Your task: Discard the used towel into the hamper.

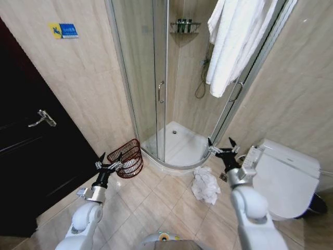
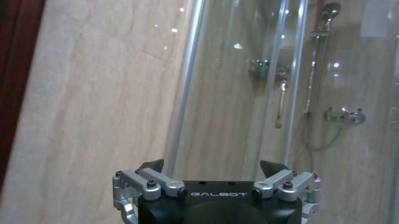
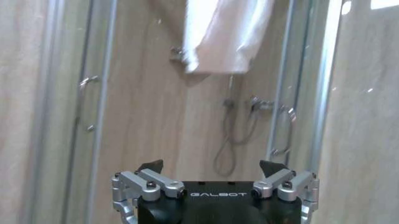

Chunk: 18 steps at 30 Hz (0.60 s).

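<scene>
One crumpled white towel [image 1: 206, 184] on floor; reddish wire hamper [image 1: 128, 158] upright; both grippers [image 1: 109, 158] [image 1: 220, 144] spread apart, empty.

Bare floor tiles [image 1: 156, 195] lie between hamper [image 1: 128, 158] and towel [image 1: 206, 185].

hanging towel [image 1: 231, 36] cut off above

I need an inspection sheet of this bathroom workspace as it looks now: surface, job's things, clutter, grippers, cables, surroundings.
Surface: tiled floor, dry as far as seen.
Job's things: crumpled white towel on the floor by the shower tray; hamper upright beside the shower door.
Clutter: nothing seen.
Grippers: left gripper open, empty, raised near the hamper; right gripper open, empty, raised above the towel.
Cables: nothing seen.
Surroundings: glass shower, hanging towels, toilet, dark door.
</scene>
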Available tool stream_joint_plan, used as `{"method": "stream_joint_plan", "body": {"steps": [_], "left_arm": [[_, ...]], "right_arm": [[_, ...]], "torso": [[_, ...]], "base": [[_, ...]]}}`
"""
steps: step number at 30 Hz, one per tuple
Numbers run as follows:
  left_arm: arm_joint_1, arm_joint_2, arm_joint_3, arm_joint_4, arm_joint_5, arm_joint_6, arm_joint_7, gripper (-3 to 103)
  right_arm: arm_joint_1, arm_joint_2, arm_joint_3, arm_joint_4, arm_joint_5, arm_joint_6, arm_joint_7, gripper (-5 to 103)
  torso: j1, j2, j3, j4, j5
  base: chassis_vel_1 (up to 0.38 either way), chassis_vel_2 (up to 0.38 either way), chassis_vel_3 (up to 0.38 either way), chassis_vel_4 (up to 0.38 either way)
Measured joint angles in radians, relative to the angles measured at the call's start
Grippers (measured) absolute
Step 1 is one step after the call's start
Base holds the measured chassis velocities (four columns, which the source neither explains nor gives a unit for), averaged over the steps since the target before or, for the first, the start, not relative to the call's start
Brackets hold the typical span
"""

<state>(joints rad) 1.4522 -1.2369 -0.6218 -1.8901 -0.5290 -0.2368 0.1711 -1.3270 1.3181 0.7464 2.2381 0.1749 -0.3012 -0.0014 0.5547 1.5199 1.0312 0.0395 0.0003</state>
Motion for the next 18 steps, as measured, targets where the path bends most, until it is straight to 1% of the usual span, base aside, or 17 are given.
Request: {"method": "stream_joint_plan", "body": {"steps": [1,2,4,5,7,8,9,11,12,15,16,18], "left_arm": [[0.000,0.000,0.000,0.000,0.000,0.000,0.000,100],[-0.014,0.005,0.014,0.003,0.000,0.009,0.003,100],[-0.019,0.008,0.017,0.003,0.000,0.013,0.008,100],[-0.019,0.008,0.017,0.003,0.000,0.013,0.008,100],[-0.015,0.008,0.013,0.000,-0.001,0.014,0.008,100],[-0.012,0.007,0.010,-0.001,-0.001,0.014,0.007,100],[-0.012,0.007,0.010,-0.001,-0.001,0.014,0.007,100],[-0.004,0.000,0.005,-0.001,0.002,0.014,-0.001,100],[-0.004,0.000,0.005,-0.001,0.002,0.014,-0.001,100],[0.010,-0.025,-0.003,0.004,0.029,0.012,-0.013,100],[0.010,-0.025,-0.003,0.004,0.029,0.012,-0.013,100],[0.022,-0.044,-0.010,0.006,0.050,0.013,-0.015,100]], "right_arm": [[0.000,0.000,0.000,0.000,0.000,0.000,0.000,100],[0.037,-0.030,0.031,0.013,0.027,-0.044,0.006,100],[0.106,-0.095,0.049,0.017,0.090,-0.095,0.023,100],[0.106,-0.095,0.049,0.017,0.090,-0.095,0.023,100],[0.183,-0.163,0.052,0.011,0.172,-0.151,0.044,100],[0.214,-0.196,0.050,0.002,0.207,-0.163,0.052,100],[0.214,-0.196,0.050,0.002,0.207,-0.163,0.052,100],[0.269,-0.251,0.037,-0.027,0.259,-0.176,0.061,100],[0.269,-0.251,0.037,-0.027,0.259,-0.176,0.061,100],[0.381,-0.330,0.003,-0.108,0.324,-0.178,0.059,100],[0.381,-0.330,0.003,-0.108,0.324,-0.178,0.059,100],[0.480,-0.380,-0.021,-0.166,0.356,-0.178,0.044,100]], "torso": [[0.000,0.000,0.000,0.0000,0.0000],[0.000,-0.001,0.000,-0.0009,-0.0001],[-0.001,-0.001,-0.001,-0.0006,-0.0002],[-0.001,-0.001,-0.001,-0.0006,-0.0002],[-0.001,-0.002,-0.001,0.0000,-0.0002],[-0.001,-0.003,-0.002,0.0000,-0.0001],[-0.001,-0.003,-0.002,0.0000,-0.0001],[-0.001,-0.003,-0.002,0.0001,0.0000],[-0.001,-0.003,-0.002,0.0001,0.0000],[-0.002,-0.004,-0.002,-0.0002,0.0003],[-0.002,-0.004,-0.002,-0.0002,0.0003],[-0.002,-0.005,-0.003,-0.0002,0.0004]], "base": [[0.000,0.000,0.000,0.000],[0.000,0.000,0.000,0.000],[0.000,0.000,0.000,0.000],[0.000,0.000,0.000,0.000],[0.000,0.000,0.000,0.000],[0.000,0.000,0.000,0.000],[0.000,0.000,0.000,0.000],[0.000,0.000,0.000,0.000],[0.000,0.000,0.000,0.000],[0.000,0.000,0.000,0.000],[0.000,0.000,0.000,0.000],[0.000,0.000,0.000,0.000]]}}
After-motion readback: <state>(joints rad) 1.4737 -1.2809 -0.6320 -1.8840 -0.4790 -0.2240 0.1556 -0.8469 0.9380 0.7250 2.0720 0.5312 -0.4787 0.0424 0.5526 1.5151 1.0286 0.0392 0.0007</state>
